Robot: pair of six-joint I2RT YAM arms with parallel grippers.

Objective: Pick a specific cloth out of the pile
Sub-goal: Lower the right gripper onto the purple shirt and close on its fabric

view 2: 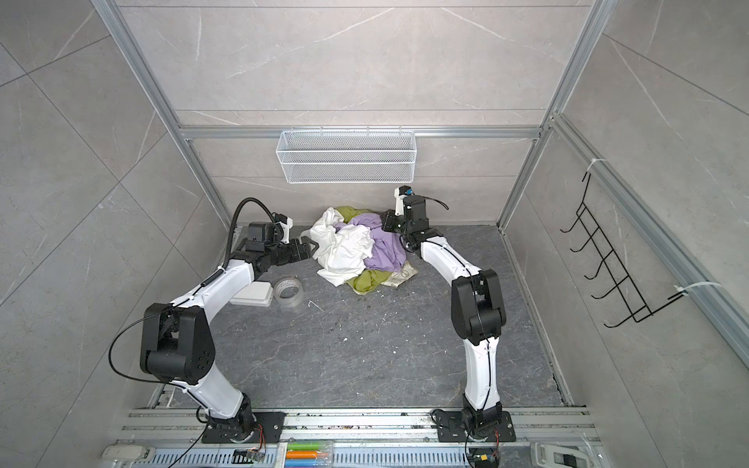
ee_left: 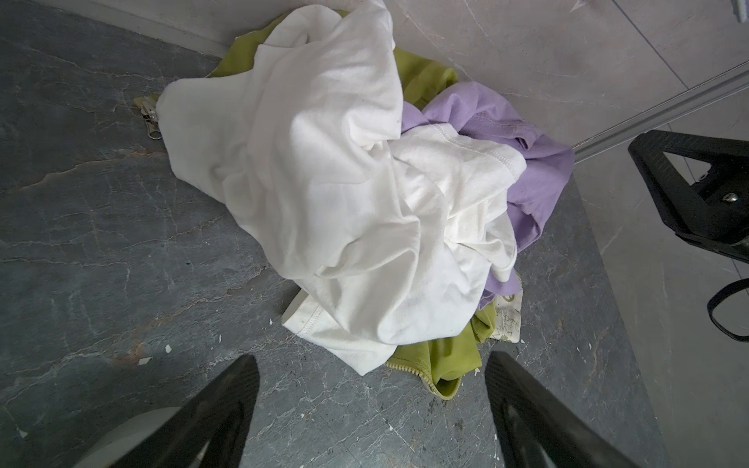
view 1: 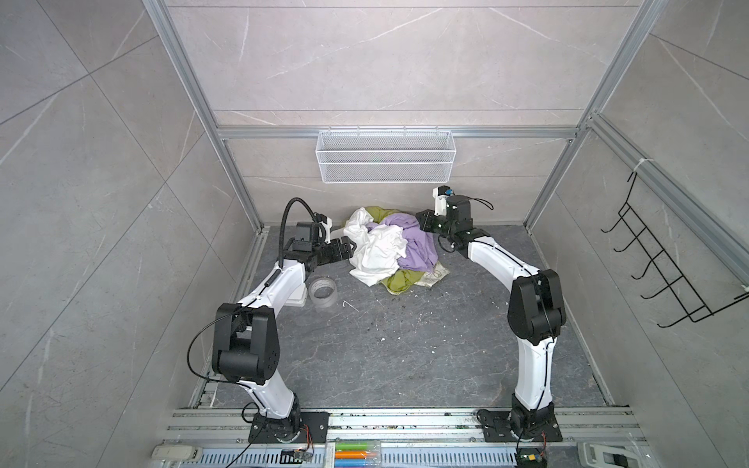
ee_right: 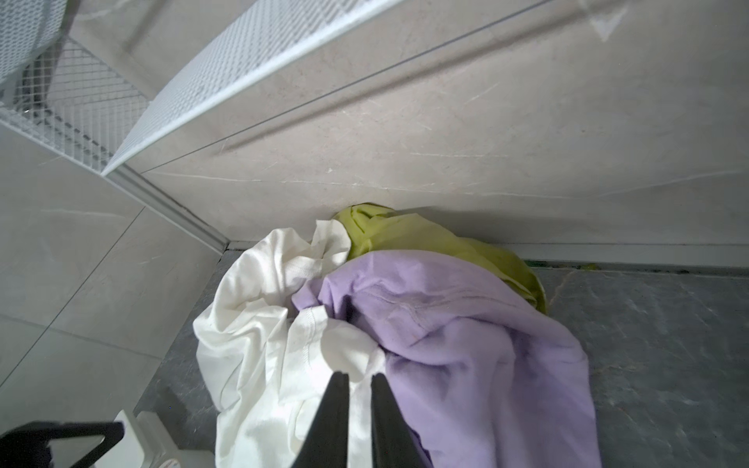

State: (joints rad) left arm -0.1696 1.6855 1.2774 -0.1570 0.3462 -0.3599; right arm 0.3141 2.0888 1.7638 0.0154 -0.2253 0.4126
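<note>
**A:** While we look down from above, where does the cloth [view 1: 413,243] lie?

**B:** On the right side of the pile [view 2: 352,259], close to the back wall. It is plain lavender and crumpled. The white cloth [view 1: 377,255] overlaps its left edge. The olive-green cloth [view 1: 399,281] shows behind it and again at the front of the heap.

**A:** And the pale printed piece [view 1: 435,277]?

**B:** It peeks out flat from under the lavender at the front right edge.

**A:** Which tool is nearest?

**B:** The right gripper [ee_right: 360,375]. In its wrist view the jaws are nearly together, with only a thin slit between them. The tips sit over the seam where white meets lavender. I cannot tell whether any fabric is pinched.

**A:** And the left gripper [ee_left: 371,358]?

**B:** It is spread wide with nothing between its fingers [ee_left: 239,389]. In both top views it sits just beside the white cloth on the pile's left side.

**A:** What else is on the floor [view 1: 405,356]?

**B:** A roll of clear tape [view 1: 323,292] near the left arm, apart from the pile. A white wire basket [view 1: 383,156] hangs on the back wall above the heap.
</note>
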